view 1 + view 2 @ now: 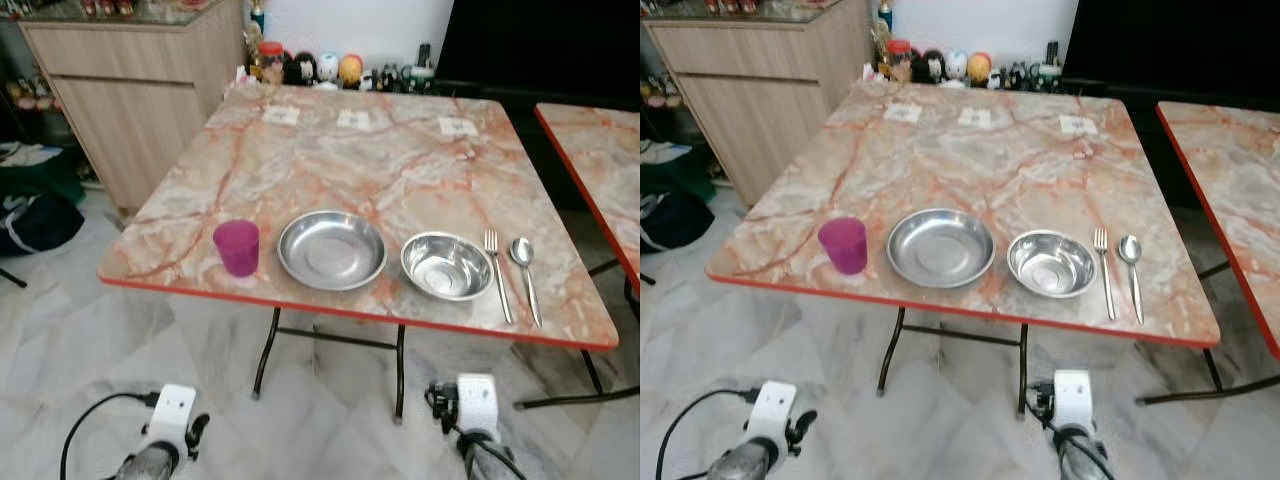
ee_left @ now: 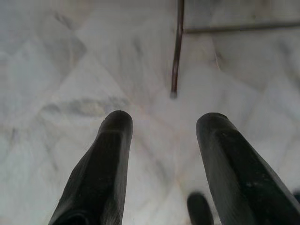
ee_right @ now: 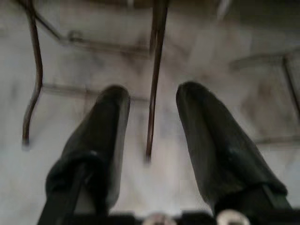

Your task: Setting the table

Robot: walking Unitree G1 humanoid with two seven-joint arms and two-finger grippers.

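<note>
Well, marble-patterned table (image 1: 330, 160), pale tiled floor (image 1: 330, 420).

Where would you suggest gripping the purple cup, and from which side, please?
Probably by its side wall, coming level from the near table edge. The purple cup stands upright and open-topped close to that edge, apart from the steel plate on its right, so the fingers can straddle it. The left gripper is nearer.

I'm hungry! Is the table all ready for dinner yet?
Nearly, it seems. Along the table's near edge sit a purple cup, a metal plate, a metal bowl, a fork and a spoon. Both arms hang low over the floor, jaws open and holding nothing. No food shows yet.
</note>
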